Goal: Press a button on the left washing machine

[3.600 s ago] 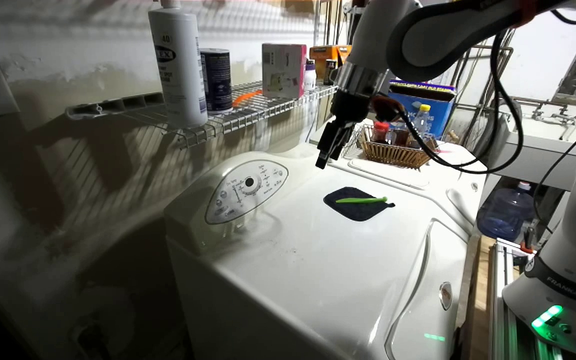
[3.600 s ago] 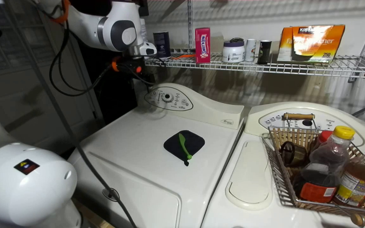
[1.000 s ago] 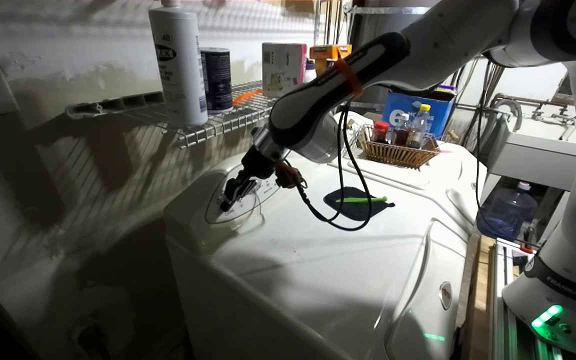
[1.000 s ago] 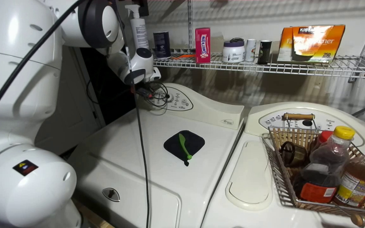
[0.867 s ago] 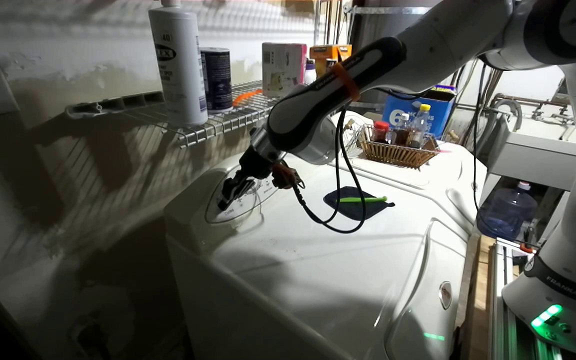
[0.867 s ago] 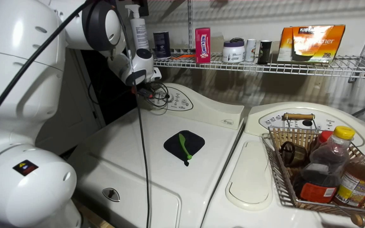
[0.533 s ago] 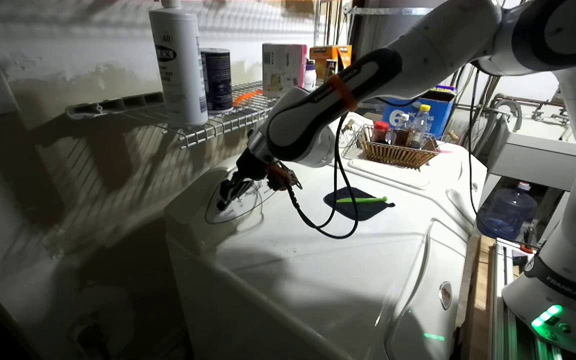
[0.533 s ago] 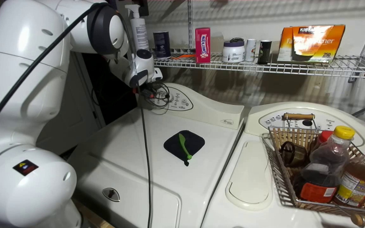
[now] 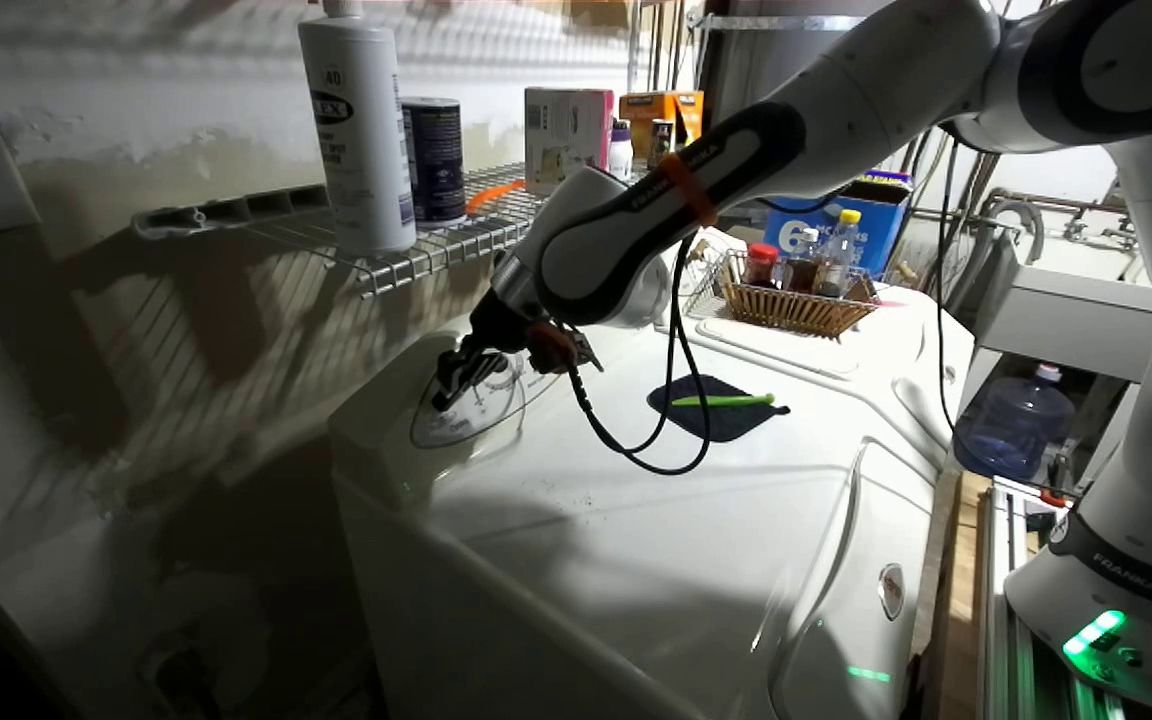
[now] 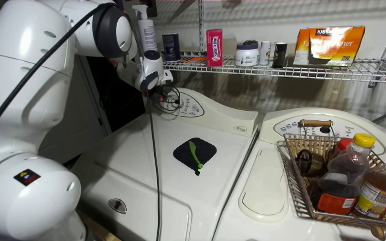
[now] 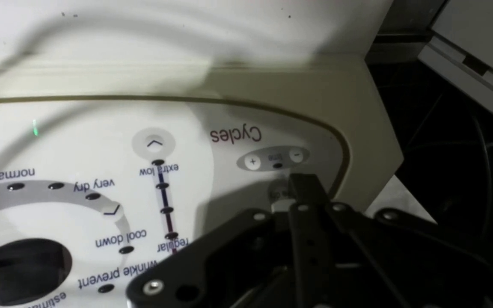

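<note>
The black two-fingered gripper [image 11: 304, 184], fingertips together and holding nothing visible, is pointing at one end of the oval outlined white control panel [image 11: 139, 201] on the large white dryer [image 10: 131, 147], which is standing left of a neighbouring white machine [image 10: 263, 187] in an exterior view. The tip is hiding part of a grey lettered patch [image 11: 279, 193], so contact is hard to judge, and a skewed push could be catching the small round white minus button [image 11: 296, 154] instead or skidding off the sloping panel.
</note>
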{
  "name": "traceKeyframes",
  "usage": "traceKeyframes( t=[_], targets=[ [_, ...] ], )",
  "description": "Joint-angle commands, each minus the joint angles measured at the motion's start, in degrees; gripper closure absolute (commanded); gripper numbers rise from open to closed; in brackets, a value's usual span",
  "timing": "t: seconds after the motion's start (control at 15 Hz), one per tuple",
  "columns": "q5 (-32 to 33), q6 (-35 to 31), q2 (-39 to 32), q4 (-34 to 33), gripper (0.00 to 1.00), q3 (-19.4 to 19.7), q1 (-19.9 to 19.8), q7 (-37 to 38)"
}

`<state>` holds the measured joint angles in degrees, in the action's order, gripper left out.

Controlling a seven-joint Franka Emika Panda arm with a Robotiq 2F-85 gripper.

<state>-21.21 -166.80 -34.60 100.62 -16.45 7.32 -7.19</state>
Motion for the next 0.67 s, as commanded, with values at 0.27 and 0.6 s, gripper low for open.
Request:
traceKeyframes(
  t=[0.27, 0.6],
  targets=[
    [2.7, 0.6, -1.5, -2.0, 1.0, -0.4, -0.5, 3.4],
    [2.6, 1.5, -1.8, -2.3, 1.0, -0.8, -0.7, 3.4]
  ],
)
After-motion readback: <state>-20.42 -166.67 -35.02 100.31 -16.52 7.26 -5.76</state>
